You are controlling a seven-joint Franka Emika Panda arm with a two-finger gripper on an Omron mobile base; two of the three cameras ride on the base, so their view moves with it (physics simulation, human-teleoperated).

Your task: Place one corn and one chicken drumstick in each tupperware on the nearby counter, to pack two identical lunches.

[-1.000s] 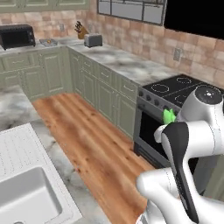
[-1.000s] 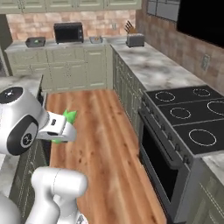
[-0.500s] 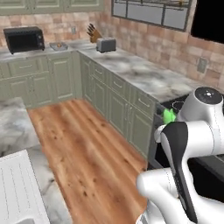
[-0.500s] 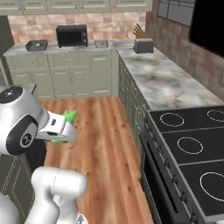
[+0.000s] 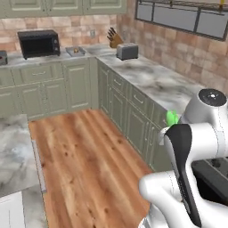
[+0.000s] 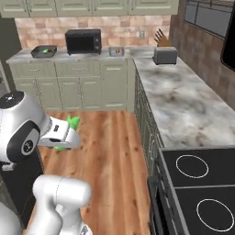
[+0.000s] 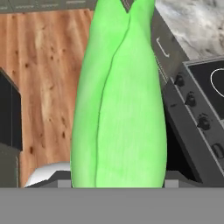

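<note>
Corn (image 7: 120,100) is what I carry: one bright-green cob clamped in the tool (image 6: 64,137), high above the wooden floor (image 5: 84,156). From largest down: the marbled bench (image 6: 183,101) runs along the wall to the far corner, the black microwave (image 6: 83,41) standing on it, and a grey tupperware (image 6: 44,51) just left of that, something green inside. In the hand view the cob's long axis runs along the tool's line, its tapered tip pointing away from the hand.
</note>
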